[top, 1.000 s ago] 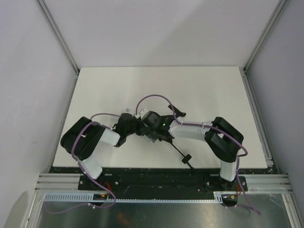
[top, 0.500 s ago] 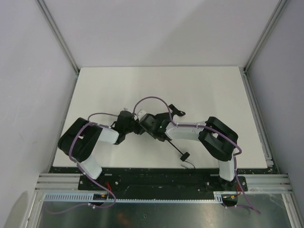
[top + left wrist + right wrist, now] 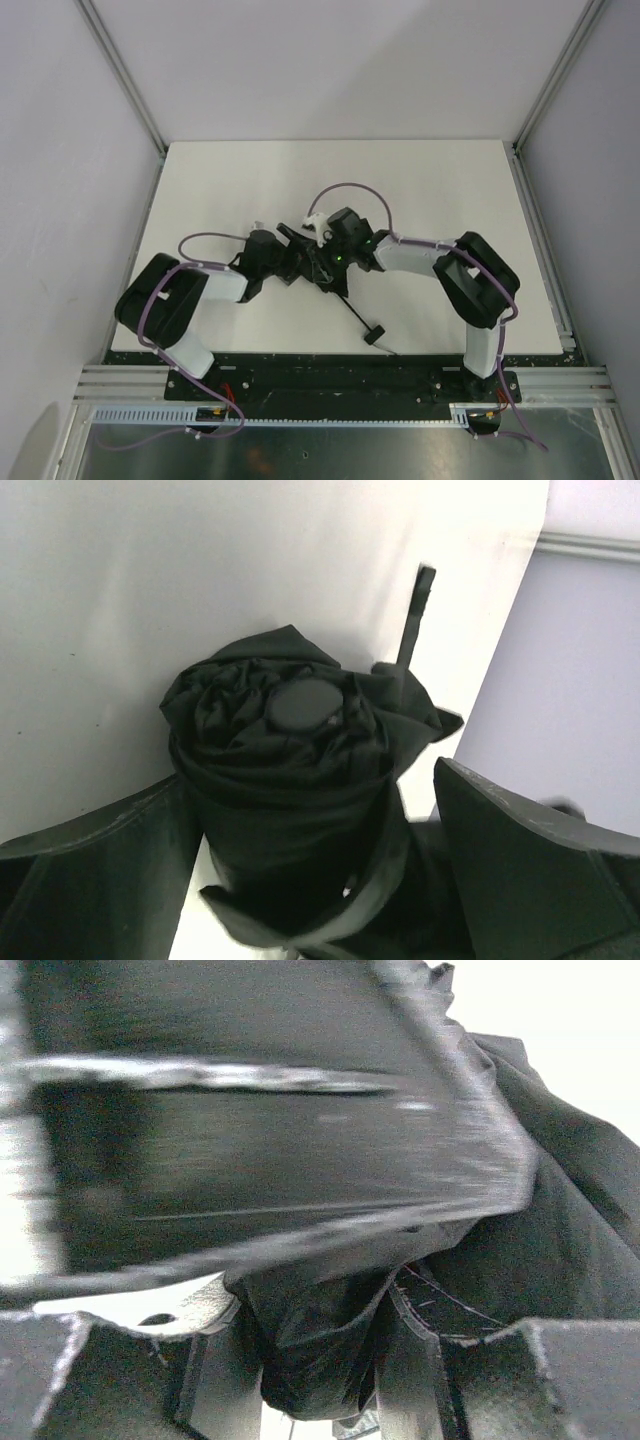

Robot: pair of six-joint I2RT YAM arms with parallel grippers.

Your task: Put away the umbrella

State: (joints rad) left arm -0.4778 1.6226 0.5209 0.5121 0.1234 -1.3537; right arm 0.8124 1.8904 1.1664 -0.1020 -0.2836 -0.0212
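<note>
The black umbrella (image 3: 290, 750) lies folded on the white table (image 3: 430, 190), its canopy rolled into a loose bundle with a round cap (image 3: 303, 704) on the end. Its thin shaft runs toward the near edge and ends at the small handle (image 3: 375, 335). My left gripper (image 3: 315, 780) stands wide open with the bundle between its fingers (image 3: 90, 870), and there is a gap on the right side. My right gripper (image 3: 315, 1360) is shut on a fold of the umbrella's fabric (image 3: 560, 1230). In the top view both grippers, left (image 3: 283, 258) and right (image 3: 322, 262), meet over the bundle.
Pale walls and aluminium rails (image 3: 540, 240) enclose the table on three sides. Purple cables (image 3: 345, 188) loop above both wrists. A dark strap end (image 3: 420, 605) sticks out beyond the bundle. The black base rail (image 3: 330, 375) runs along the near edge.
The left gripper has opened wide around the canopy. The right wrist has turned almost in place with fabric in its jaws. The umbrella's handle has slid slightly left.
</note>
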